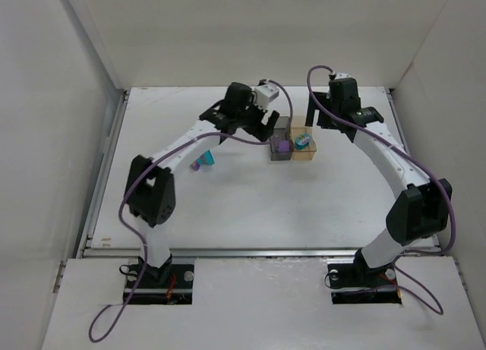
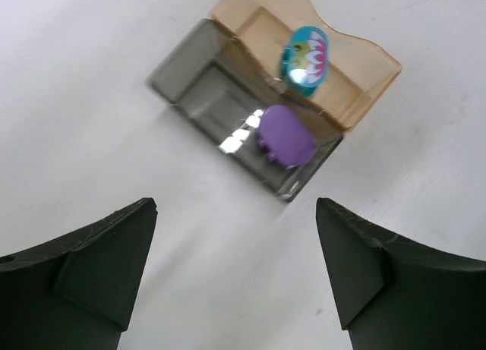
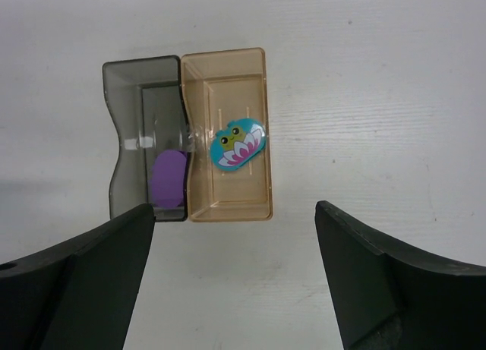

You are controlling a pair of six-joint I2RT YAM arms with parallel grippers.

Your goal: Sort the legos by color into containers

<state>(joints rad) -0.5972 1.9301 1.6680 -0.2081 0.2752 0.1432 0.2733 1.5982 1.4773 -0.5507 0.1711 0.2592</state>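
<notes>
The two joined containers sit mid-table: a smoky grey bin (image 1: 276, 156) (image 2: 190, 84) (image 3: 125, 99) and an amber bin (image 1: 307, 154) (image 2: 357, 92) (image 3: 228, 84). A purple lego (image 1: 282, 146) (image 2: 286, 135) (image 3: 168, 178) lies in the grey bin. A teal lego with a frog and lotus print (image 1: 302, 141) (image 2: 305, 60) (image 3: 237, 144) lies in the amber bin. A teal lego (image 1: 205, 160) and a purple lego (image 1: 196, 166) lie loose on the table to the left. My left gripper (image 1: 267, 130) (image 2: 235, 266) is open and empty, just left of the bins. My right gripper (image 1: 317, 116) (image 3: 235, 274) is open and empty, just behind them.
White walls enclose the table on the left, back and right. A metal rail (image 1: 258, 251) runs along the near edge in front of the arm bases. The left arm's elbow (image 1: 152, 190) stands over the left part of the table near the loose legos.
</notes>
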